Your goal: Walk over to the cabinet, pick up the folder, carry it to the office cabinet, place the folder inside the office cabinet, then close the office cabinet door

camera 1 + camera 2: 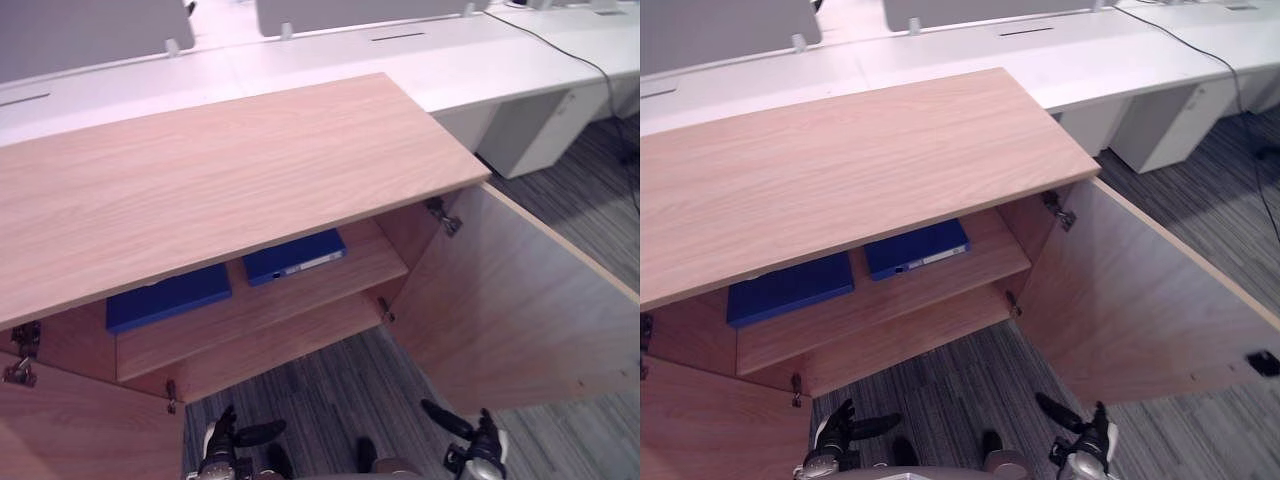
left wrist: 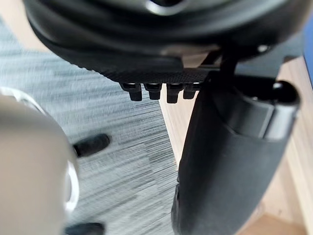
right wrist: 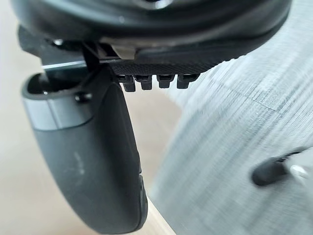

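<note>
Both doors of the office cabinet [image 1: 230,170] stand wide open. On its upper shelf [image 1: 260,315], well ahead of both sets of fingers, lie two blue folders: one with a pale spine label [image 1: 295,255] and a plain one [image 1: 168,297] beside it. The left hand [image 1: 235,440] and right hand [image 1: 475,445] hang low over the carpet [image 1: 330,390], fingers relaxed and holding nothing. The placing looks done. What is left is the closing: the right door [image 1: 520,310] stands just beyond the right fingers, and the left door [image 1: 80,430] is beside the left fingers.
</note>
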{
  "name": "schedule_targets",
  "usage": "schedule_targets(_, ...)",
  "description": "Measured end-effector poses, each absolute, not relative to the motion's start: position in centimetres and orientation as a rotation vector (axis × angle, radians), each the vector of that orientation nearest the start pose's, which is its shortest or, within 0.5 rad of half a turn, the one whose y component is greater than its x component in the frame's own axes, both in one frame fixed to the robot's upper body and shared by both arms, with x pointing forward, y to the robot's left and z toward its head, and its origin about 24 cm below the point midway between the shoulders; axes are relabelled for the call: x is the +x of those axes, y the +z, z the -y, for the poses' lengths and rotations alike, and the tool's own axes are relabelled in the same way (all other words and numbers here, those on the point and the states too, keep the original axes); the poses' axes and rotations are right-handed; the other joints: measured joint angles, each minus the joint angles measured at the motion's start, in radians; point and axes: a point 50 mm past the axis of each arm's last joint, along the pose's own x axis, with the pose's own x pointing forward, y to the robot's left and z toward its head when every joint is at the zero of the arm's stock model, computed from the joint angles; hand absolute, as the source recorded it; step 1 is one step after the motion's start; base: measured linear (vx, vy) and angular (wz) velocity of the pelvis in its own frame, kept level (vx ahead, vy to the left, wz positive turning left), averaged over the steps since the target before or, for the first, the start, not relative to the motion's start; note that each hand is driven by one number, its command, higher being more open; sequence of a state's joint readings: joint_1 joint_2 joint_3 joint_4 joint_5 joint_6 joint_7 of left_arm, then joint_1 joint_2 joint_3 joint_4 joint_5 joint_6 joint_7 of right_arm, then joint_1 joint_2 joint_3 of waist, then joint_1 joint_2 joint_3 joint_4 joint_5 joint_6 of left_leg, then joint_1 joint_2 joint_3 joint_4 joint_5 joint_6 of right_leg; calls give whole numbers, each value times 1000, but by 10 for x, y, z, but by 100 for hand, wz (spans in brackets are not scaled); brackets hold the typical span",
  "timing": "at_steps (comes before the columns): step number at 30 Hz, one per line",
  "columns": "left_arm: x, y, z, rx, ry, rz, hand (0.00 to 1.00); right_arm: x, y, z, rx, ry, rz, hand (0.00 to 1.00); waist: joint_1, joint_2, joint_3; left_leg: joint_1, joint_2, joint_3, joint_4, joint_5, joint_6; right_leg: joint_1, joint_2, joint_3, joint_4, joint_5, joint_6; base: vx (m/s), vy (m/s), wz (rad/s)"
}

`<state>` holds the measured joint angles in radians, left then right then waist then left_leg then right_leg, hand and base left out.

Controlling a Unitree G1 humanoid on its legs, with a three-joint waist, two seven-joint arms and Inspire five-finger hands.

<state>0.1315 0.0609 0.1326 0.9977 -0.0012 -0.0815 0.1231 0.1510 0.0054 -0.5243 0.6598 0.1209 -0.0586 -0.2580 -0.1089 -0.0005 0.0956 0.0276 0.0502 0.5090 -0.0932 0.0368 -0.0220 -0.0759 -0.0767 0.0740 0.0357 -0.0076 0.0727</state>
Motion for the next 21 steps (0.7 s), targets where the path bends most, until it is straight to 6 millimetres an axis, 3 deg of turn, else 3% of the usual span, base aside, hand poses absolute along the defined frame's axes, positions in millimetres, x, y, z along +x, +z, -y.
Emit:
schedule_targets(2, 85, -158, -200, 52, 296, -1049, 100, 110, -93, 285, 179, -971, -591, 100, -15, 16, -2, 3, -2, 59, 0, -8, -2, -28, 6, 62, 0, 10, -3, -82, 16, -78)
schedule_targets(7, 83, -159, -198, 66, 246, -1045, 100, 124, -55, 324, 129, -1014, -381, 100, -46, 37, 5, 9, -9, 139, 1, -28, -3, -62, 17, 144, -10, 27, -13, -29, 0, -63)
schedule_targets(10, 86, -159, -191, 83, 179, -1034, 100, 146, -24, 351, 66, -972, -258, 100, -51, 65, 9, 7, -20, 178, 6, -42, -1, -82, 16, 189, -19, 49, -13, 52, 9, -43)
schedule_targets(12, 88, -158, -188, 96, 142, -1018, 100, 177, 6, 363, -2, -882, -149, 100, -53, 89, 24, 2, -29, 193, 25, -58, 8, -90, 13, 224, -37, 68, 14, 75, -4, -45)
schedule_targets(17, 91, -157, -187, 107, 121, -995, 100, 235, 51, 356, -112, -644, -10, 100, -50, 121, 46, -24, -20, 176, 82, -95, 29, -106, 16, 270, -54, 92, 38, 111, -80, -34)
schedule_targets(21, 95, -155, -183, 119, 85, -974, 100, 258, 59, 346, -134, -557, -2, 100, -42, 133, 63, -39, -13, 159, 109, -119, 25, -115, 17, 273, -53, 93, 39, 51, -90, -9)
